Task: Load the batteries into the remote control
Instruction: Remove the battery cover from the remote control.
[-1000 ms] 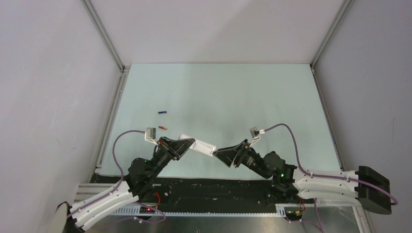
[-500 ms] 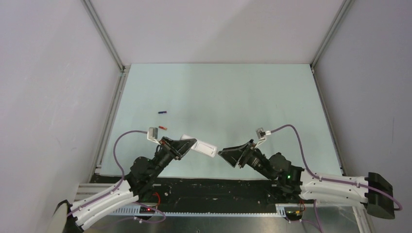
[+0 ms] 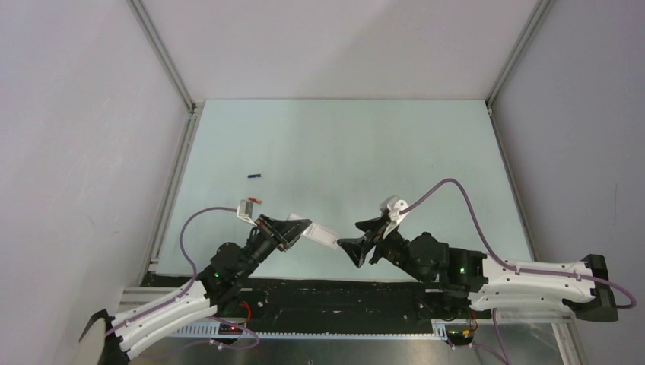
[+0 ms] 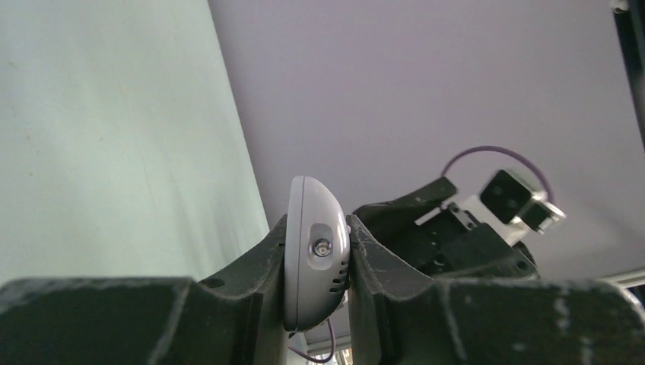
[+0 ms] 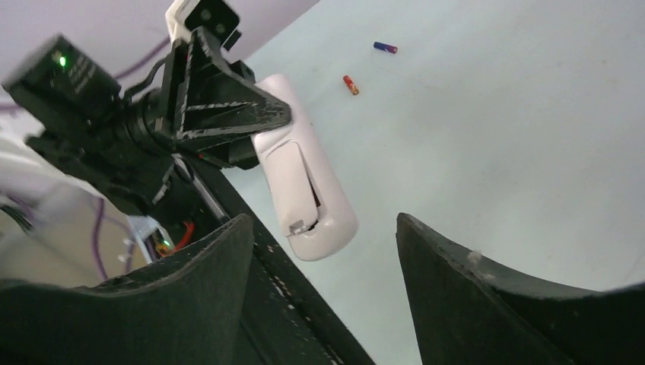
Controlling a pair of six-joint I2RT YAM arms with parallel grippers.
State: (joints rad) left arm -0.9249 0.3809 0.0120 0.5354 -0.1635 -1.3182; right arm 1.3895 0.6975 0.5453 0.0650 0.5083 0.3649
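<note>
The white remote control (image 3: 320, 233) is held off the table with my left gripper (image 3: 293, 227) shut on one end of it. In the left wrist view its rounded end (image 4: 316, 251) is pinched between both fingers. My right gripper (image 3: 356, 236) stands open just off the remote's free end, not touching it. In the right wrist view the remote (image 5: 304, 182) shows its back panel, its tip just ahead of my right gripper's (image 5: 323, 222) gap. The red-orange battery (image 3: 256, 201) and the dark blue battery (image 3: 254, 176) lie on the table behind the left gripper, also as the red one (image 5: 350, 84) and the blue one (image 5: 385, 47).
The pale green table (image 3: 365, 152) is walled by grey panels with metal rails (image 3: 171, 190) along its sides. A black strip (image 3: 327, 293) runs along the near edge by the arm bases. Purple cables (image 3: 449, 190) loop over both wrists.
My right gripper drew back from the remote's end, rolled its wrist and came close again with its jaws a little wider. The left gripper kept its grip and shifted slightly.
</note>
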